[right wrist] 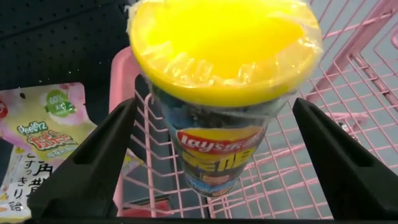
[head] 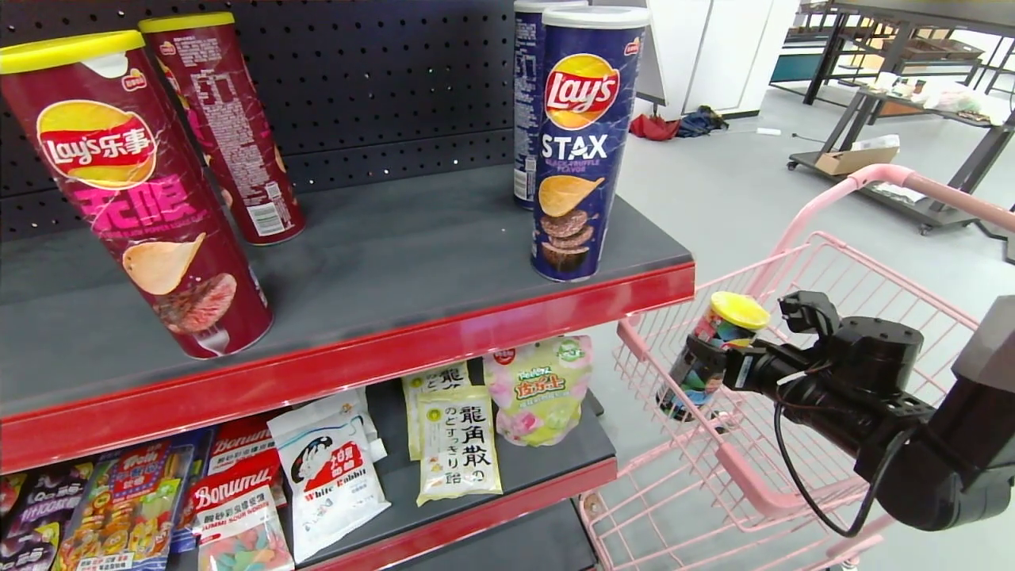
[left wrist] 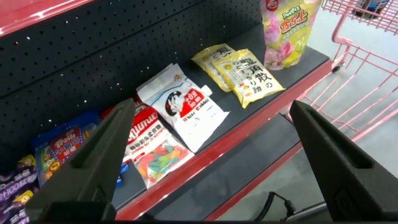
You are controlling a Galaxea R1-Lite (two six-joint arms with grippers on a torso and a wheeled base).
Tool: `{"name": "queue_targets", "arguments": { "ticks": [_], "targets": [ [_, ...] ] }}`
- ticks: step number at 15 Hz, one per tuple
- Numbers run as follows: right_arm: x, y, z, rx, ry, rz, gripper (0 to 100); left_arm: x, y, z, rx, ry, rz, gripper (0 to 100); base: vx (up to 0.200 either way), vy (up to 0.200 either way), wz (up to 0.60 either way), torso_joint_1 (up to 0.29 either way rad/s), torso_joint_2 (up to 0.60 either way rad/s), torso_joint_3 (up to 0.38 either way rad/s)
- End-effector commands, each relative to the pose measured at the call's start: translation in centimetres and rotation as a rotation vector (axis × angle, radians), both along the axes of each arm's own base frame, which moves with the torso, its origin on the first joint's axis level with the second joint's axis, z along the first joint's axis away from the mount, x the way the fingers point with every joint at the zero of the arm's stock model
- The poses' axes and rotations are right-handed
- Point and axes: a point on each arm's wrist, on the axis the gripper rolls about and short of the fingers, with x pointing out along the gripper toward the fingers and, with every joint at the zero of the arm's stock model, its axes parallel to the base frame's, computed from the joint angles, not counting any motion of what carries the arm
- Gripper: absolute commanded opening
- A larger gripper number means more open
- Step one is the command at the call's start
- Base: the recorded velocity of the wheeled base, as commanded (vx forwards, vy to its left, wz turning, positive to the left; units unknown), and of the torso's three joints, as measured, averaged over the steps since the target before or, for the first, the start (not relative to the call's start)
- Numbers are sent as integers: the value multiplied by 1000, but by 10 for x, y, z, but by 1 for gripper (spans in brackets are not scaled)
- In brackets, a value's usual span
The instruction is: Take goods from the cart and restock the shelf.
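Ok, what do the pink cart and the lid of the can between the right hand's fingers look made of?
Cart: likely metal wire, a grid of thin rods with a smooth pink coating. Lid: yellow, probably plastic, under clear crinkled film that catches light.

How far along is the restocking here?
Four chip cans already stand on the top shelf. In hand: the right tool is open around a yellow-lidded can in the pink cart, not yet clamped. Remaining: grip, lift, shelve it. The left tool hangs open by the lower shelf.
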Motion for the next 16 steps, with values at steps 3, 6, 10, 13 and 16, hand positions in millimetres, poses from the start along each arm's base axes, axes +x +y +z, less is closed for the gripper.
{"name": "queue_targets", "arguments": {
  "ticks": [3,6,10,13,16],
  "targets": [
    [14,0,-6,1,-7,-3,100,0,0,0,5,-2,6,100,0,0,0,0,0,0],
    [26,2,-7,3,-10,4,100,0,0,0,5,-2,8,100,0,0,0,0,0,0],
    [33,4,-9,5,9,22,100,0,0,0,6,-2,14,100,0,0,0,0,0,0],
    [43,4,-9,7,-13,22,0,0,0,0,8,-3,14,100,0,0,0,0,0,0],
    [42,5,-10,6,-7,25,0,0,0,0,8,-3,14,100,0,0,0,0,0,0]
  ]
}}
